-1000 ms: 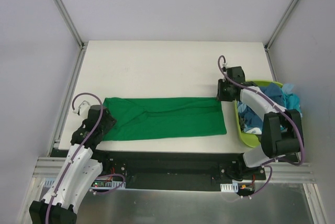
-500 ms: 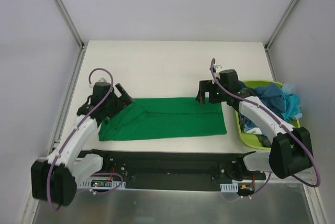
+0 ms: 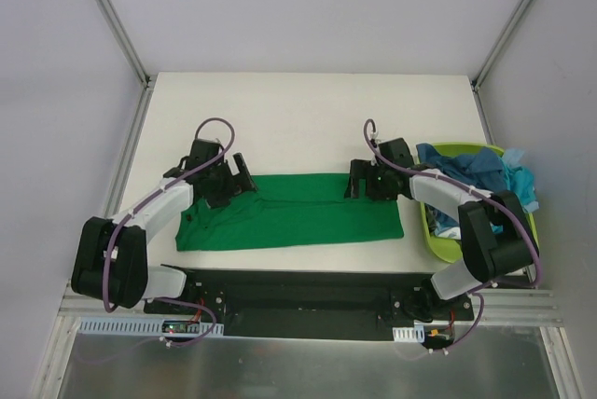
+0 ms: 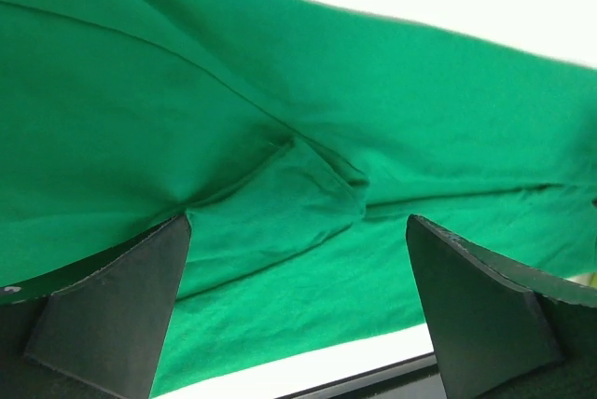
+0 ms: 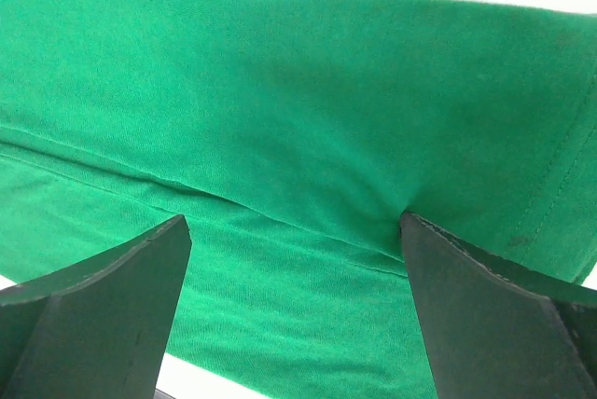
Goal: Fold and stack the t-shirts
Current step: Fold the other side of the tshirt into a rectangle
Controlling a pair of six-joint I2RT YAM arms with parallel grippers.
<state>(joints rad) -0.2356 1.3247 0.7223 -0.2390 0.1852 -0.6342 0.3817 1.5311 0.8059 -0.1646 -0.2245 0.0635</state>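
Both spread and empty, left gripper and right gripper hover over the green shirt, a folded strip on the table; soft, light, floppy, so I'd pinch its ends.

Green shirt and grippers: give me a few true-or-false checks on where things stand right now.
1. The green shirt lies as a long strip on the table. True.
2. The left gripper is shut on the shirt. False: it is open over the shirt's left end.
3. The right gripper is open at the shirt's right end. True.
4. The basket sits left of the shirt. False: it sits on the right, holding blue shirts.
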